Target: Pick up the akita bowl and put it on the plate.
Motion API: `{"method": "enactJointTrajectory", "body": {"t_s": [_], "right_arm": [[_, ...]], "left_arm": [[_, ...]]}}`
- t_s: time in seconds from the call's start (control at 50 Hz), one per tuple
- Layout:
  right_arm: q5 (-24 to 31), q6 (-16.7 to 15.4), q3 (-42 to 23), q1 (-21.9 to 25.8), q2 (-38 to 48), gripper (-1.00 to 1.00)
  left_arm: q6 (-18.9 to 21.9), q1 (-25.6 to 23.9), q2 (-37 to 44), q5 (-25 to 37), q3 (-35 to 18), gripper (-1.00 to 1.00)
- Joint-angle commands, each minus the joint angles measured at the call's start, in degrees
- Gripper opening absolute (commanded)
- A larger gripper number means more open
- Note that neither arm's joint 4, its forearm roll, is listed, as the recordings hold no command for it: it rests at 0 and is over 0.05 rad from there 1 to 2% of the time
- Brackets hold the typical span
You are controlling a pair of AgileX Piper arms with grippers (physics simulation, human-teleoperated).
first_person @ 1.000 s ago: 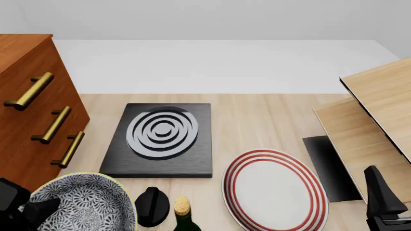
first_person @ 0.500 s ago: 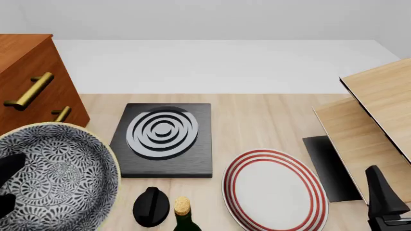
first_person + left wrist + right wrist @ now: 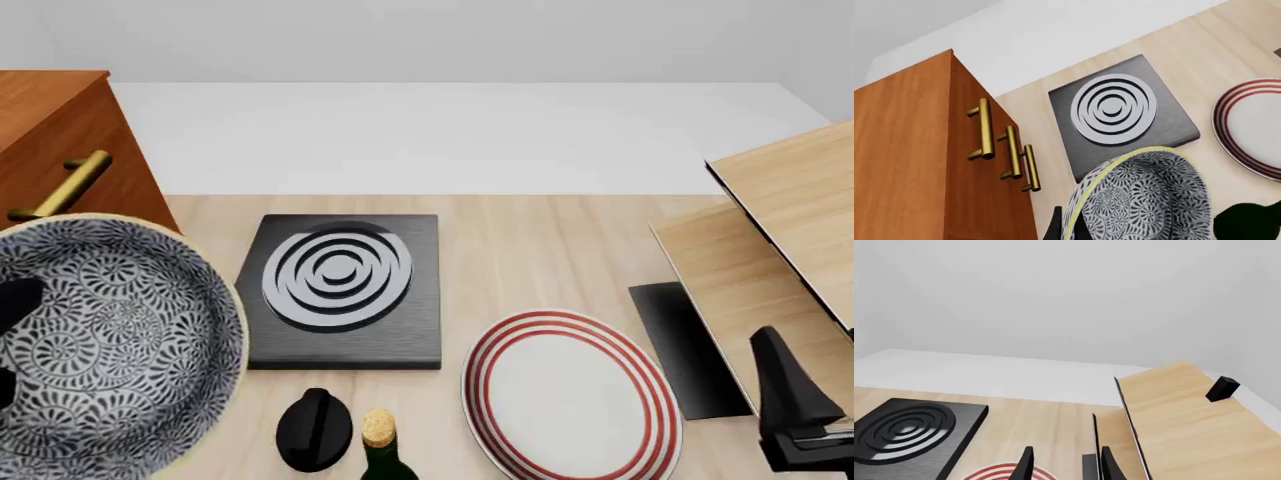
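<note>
**Akita bowl aloft at the table's left, plate bare**

While our left fingers (image 3: 1066, 231) are pinching the rim of the akita bowl (image 3: 100, 345), we are holding it raised off the table (image 3: 534, 250) at the front view's left edge, its patterned inside tilted toward the camera. Beside it are standing the wooden drawer cabinet (image 3: 54, 150) and the black slab with grey rings (image 3: 340, 290). Our right fingers (image 3: 1064, 465) are hanging parted with nothing between them, near the wooden boards (image 3: 774, 270). We are seeing the plate (image 3: 571, 395) lying well to the bowl's right, past a black knob (image 3: 314, 430) and a corked bottle (image 3: 382, 445).
</note>
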Motion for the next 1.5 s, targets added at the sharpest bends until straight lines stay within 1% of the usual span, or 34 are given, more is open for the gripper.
{"method": "enactJointTrajectory", "body": {"t_s": [0.02, 0.06, 0.08, 0.16, 0.18, 0.2, 0.22, 0.28, 0.34, 0.38, 0.42, 0.5, 0.56, 0.64, 0.74, 0.76, 0.84, 0.86, 0.9, 0.94, 0.98, 1.02, 1.06, 1.08, 1.1, 1.14, 1.2, 1.28, 1.32, 1.5], "right_arm": [[-4.67, -0.01, -2.74, 3.07, 7.63, 1.00], [-5.56, -0.54, -3.72, 3.79, 9.52, 1.00], [-6.01, -0.60, -4.26, 4.14, 10.72, 1.00], [-6.47, -1.35, -6.00, 5.13, 12.86, 1.00], [-6.48, -1.35, -6.00, 5.13, 12.87, 1.00], [-6.94, -1.53, -6.93, 5.88, 14.03, 1.00], [-7.65, -1.83, -7.36, 6.33, 15.57, 1.00], [-8.49, -1.64, -7.82, 7.11, 16.44, 1.00], [-9.77, -1.94, -8.74, 8.35, 18.50, 1.00], [-9.90, -2.04, -8.96, 8.71, 18.86, 1.00], [-10.36, -1.95, -9.73, 9.79, 19.72, 1.00], [-11.27, -1.96, -10.52, 10.75, 21.22, 1.00], [-12.57, -1.84, -11.30, 12.23, 23.24, 1.00], [-13.55, -1.69, -11.91, 13.53, 24.51, 1.00], [-14.11, -1.12, -12.63, 15.19, 25.46, 1.00], [-14.09, -0.99, -12.81, 15.41, 25.42, 1.00], [-14.19, -0.80, -13.69, 16.91, 26.30, 1.00], [-14.32, -0.41, -13.94, 17.64, 26.48, 1.00], [-14.54, -0.92, -14.13, 17.81, 27.34, 1.00], [-14.69, -0.70, -14.15, 18.03, 27.30, 1.00], [-14.75, -0.69, -14.17, 18.07, 27.28, 1.00], [-14.94, -0.54, -14.26, 18.38, 27.44, 1.00], [-15.22, -0.74, -14.41, 18.56, 28.06, 1.00], [-15.22, -0.74, -14.41, 18.56, 28.07, 1.00], [-15.38, -0.69, -14.55, 18.77, 28.42, 1.00], [-15.51, -0.84, -14.67, 18.84, 28.76, 1.00], [-15.88, -0.79, -14.73, 19.00, 29.28, 1.00], [-16.21, -0.67, -14.88, 18.99, 29.59, 1.00], [-16.66, -0.71, -14.91, 19.13, 30.12, 1.00], [-17.53, -0.63, -15.89, 19.97, 31.56, 1.00]], "left_arm": [[1.05, -4.34, 4.41, -2.22, 1.09, -1.00], [1.82, -4.89, 5.97, -3.39, -0.56, -1.00], [1.82, -4.89, 5.97, -3.39, -0.57, -1.00], [2.82, -7.35, 9.54, -4.87, -3.45, -1.00], [2.82, -7.35, 9.55, -4.87, -3.46, -1.00], [3.54, -8.18, 10.93, -5.77, -4.58, -1.00], [3.43, -9.06, 11.88, -6.35, -5.78, -1.00], [3.57, -10.25, 13.69, -7.00, -6.90, -1.00], [2.34, -15.37, 17.04, -7.52, -9.06, -1.00], [2.31, -15.79, 17.41, -7.52, -9.74, -1.00], [5.11, -14.87, 18.21, -8.32, -10.43, -1.00], [5.77, -16.11, 19.85, -8.52, -12.25, -1.00], [7.20, -16.79, 21.50, -8.86, -14.04, -1.00], [8.32, -17.48, 23.42, -9.92, -14.98, -1.00], [8.44, -18.52, 25.90, -11.08, -16.78, -1.00], [8.44, -18.92, 26.64, -10.43, -18.35, -1.00], [9.16, -19.44, 28.83, -11.11, -20.44, -1.00], [9.11, -20.32, 29.87, -11.37, -21.40, -1.00], [9.54, -20.78, 30.99, -11.88, -22.73, -1.00], [10.23, -22.91, 31.95, -12.85, -23.60, -1.00], [10.30, -23.22, 32.82, -13.22, -24.13, -1.00], [11.92, -22.53, 33.90, -14.90, -24.36, -1.00], [11.20, -24.42, 35.92, -15.04, -25.73, -1.00], [11.20, -24.42, 35.93, -15.04, -25.74, -1.00], [11.57, -25.48, 36.81, -15.59, -26.37, -1.00], [12.56, -25.65, 37.43, -15.87, -26.65, -1.00], [12.87, -26.48, 38.78, -16.46, -27.73, -1.00], [13.47, -27.11, 39.78, -16.55, -28.88, -1.00], [13.72, -27.75, 40.19, -16.05, -30.37, -1.00], [14.52, -29.63, 41.88, -16.19, -32.29, -1.00]]}}
